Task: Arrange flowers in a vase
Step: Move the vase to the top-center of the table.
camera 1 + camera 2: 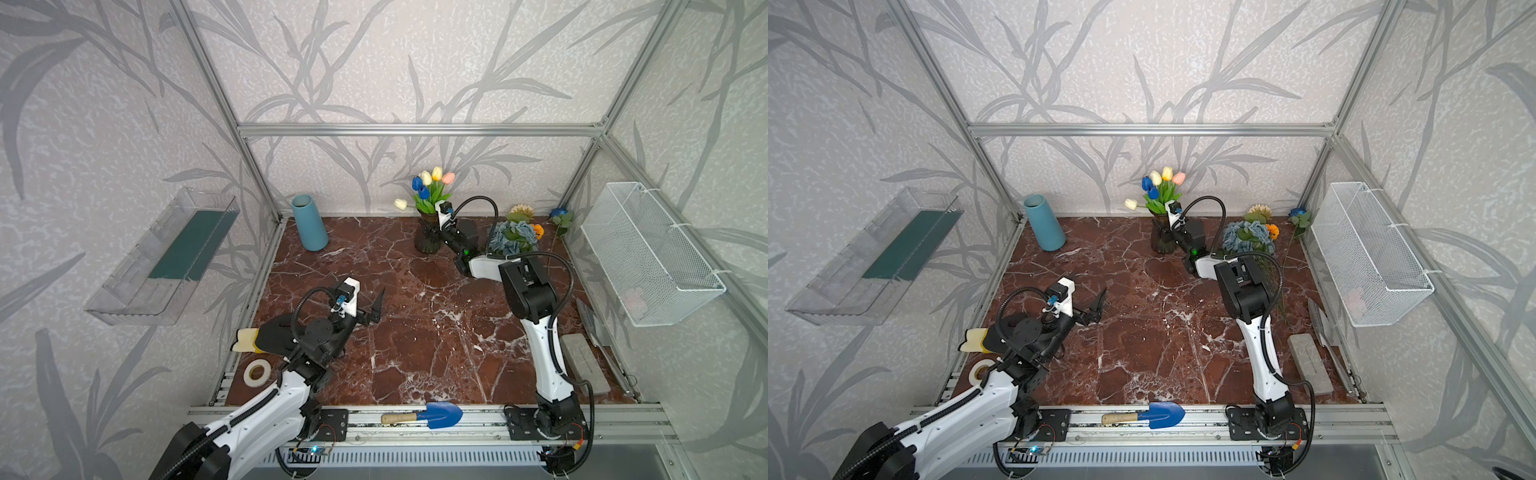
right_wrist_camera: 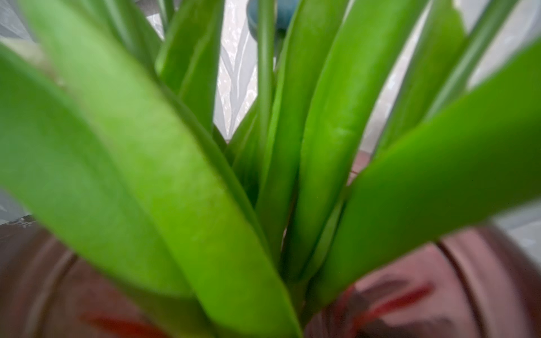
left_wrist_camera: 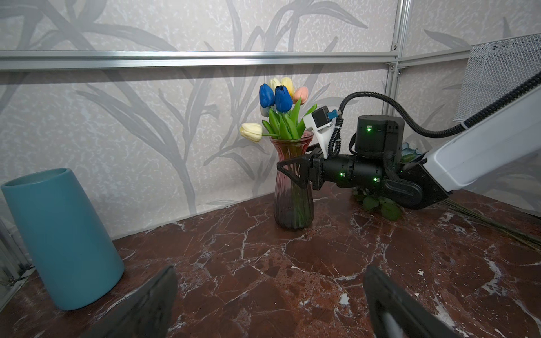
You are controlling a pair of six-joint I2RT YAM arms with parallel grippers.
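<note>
Here, glossy tulips (image 3: 281, 99) fill a ribbed, waisted glass vase (image 3: 292, 204).

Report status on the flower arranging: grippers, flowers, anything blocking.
Left gripper jaws wide, over tabletop. Right gripper jaws astride glass vase neck, contact unclear. Tulips in vase; dusty-blue roses loose, right of it. Nothing blocking.

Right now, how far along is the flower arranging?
Done: tulips stand in the glass vase. In hand: right pincer brackets the vase neck, grip unclear; left pincer open, empty. Left: the rose bunch and deep blue rose lie outside it.
</note>
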